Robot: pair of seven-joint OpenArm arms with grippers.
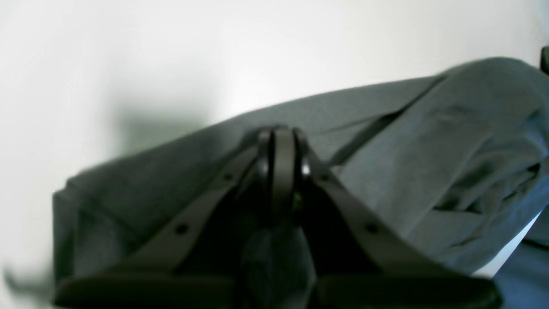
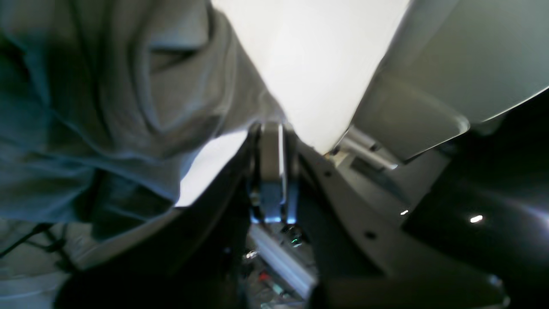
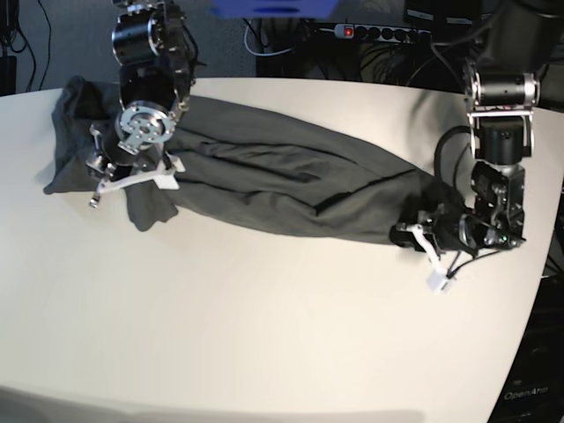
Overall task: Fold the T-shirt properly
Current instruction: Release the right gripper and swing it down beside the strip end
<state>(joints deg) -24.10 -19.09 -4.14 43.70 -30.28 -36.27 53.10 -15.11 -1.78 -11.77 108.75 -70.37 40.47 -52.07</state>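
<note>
The dark olive-grey T-shirt (image 3: 264,181) lies stretched in a long wrinkled band across the white table (image 3: 264,317), from the far left to the right. My left gripper (image 3: 412,234) sits at the shirt's right end. In the left wrist view its fingertips (image 1: 282,139) are pressed together with T-shirt (image 1: 450,141) cloth around and between them. My right gripper (image 3: 99,169) is over the bunched left end. The right wrist view shows that gripper (image 2: 274,133) shut, with a fold of the T-shirt (image 2: 107,98) running up to its tips.
A power strip (image 3: 388,32) and cables lie behind the table's far edge. The table's curved right edge (image 3: 551,247) runs close to the left arm. Bare white tabletop fills the front half of the base view.
</note>
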